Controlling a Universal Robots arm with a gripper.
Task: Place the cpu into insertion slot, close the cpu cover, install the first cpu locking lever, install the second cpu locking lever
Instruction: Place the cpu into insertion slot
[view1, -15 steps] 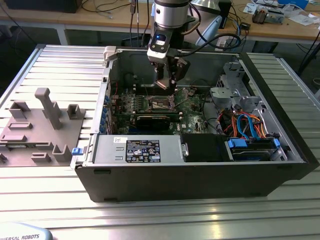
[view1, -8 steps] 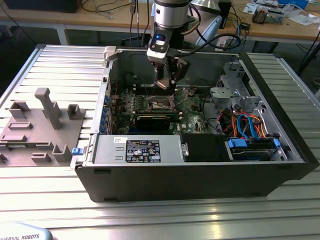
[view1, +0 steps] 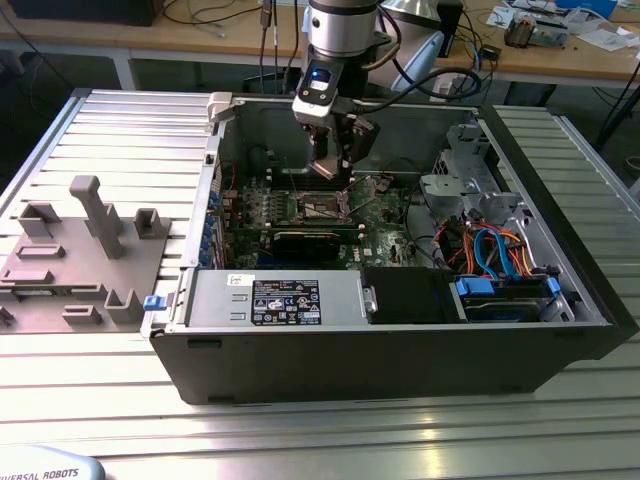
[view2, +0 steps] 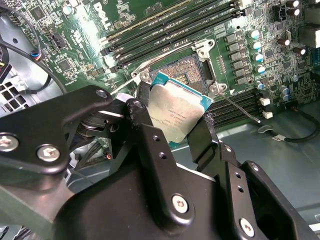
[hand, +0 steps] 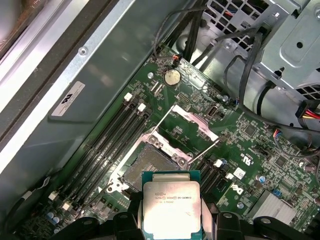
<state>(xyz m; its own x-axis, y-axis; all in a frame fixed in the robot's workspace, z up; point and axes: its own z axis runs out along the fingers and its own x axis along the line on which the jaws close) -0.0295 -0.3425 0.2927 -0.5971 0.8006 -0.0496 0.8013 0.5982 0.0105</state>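
"Inside the open dark computer case (view1: 400, 350), what are you carrying?"

"My jaws are clamped on the small flat square silver-topped chip (hand: 171, 207), hanging clear above the green circuit board (hand: 260, 150), near the small square dark socket recess (hand: 150, 167). The thin silver frame plate (hand: 192, 116) stands open. Set down skewed, I reckon, the chip could bend contacts."

A ribbed metal table (view1: 300, 430) fronts cluttered wooden benches (view1: 570, 62).
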